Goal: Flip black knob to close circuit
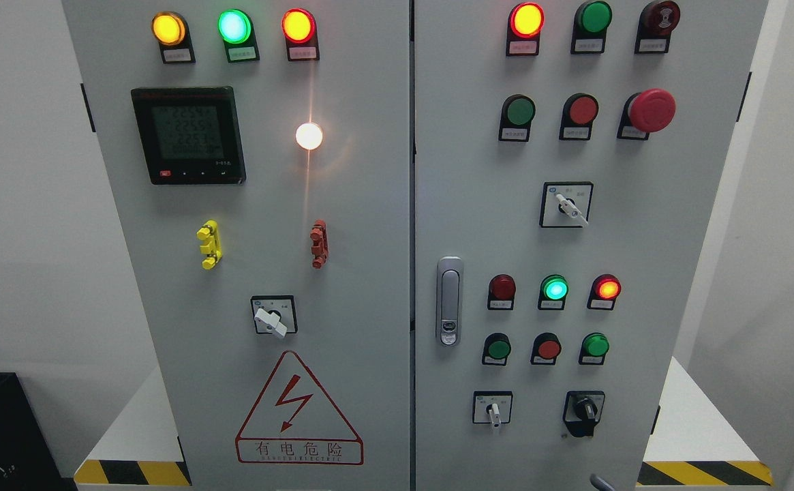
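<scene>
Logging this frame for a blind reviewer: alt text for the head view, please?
A grey two-door electrical cabinet fills the view; the black knob sits untouched at the right door's lower right, no robot hand clearly in view. The left door carries four lit lamps, a digital meter and a high-voltage warning triangle; the right door has lamps, pushbuttons and a red emergency stop.

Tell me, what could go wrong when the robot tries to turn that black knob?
1. The black knob sits low on the right door, close to a white-handled switch; a hand might bump or turn that one instead.
2. The green push button sits just above it, so fingers coming down could press it by mistake.
3. Only a grey tip shows at the bottom edge, so the reach starts almost unseen and could be aimed wrongly.
</scene>
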Tool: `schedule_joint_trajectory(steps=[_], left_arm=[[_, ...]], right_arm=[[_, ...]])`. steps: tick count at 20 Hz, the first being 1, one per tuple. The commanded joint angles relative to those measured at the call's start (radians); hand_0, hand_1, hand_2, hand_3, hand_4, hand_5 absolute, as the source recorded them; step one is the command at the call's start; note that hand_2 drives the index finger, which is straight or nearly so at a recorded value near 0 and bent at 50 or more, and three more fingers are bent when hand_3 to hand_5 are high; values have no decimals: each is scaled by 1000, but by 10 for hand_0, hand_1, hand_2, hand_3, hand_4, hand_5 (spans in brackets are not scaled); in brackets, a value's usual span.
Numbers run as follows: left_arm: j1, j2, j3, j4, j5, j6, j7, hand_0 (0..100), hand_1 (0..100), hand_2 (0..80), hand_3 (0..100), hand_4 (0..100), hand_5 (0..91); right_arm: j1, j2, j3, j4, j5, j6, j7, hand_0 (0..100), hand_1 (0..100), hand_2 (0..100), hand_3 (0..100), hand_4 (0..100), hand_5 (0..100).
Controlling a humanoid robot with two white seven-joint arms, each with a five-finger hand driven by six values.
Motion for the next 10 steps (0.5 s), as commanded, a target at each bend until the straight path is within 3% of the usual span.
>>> schedule_joint_trajectory(steps=[1,10], left_arm=[[21,1,0,-23,0,0,0,120,556,0,0,0,0],[21,0,0,-23,0,0,0,120,556,0,0,0,0]], right_arm=[[9,-1,-4,90,-99,-72,8,0,0,0,48,34,0],[9,-1,-4,96,-135,-86,6,0,0,0,37,22,0]])
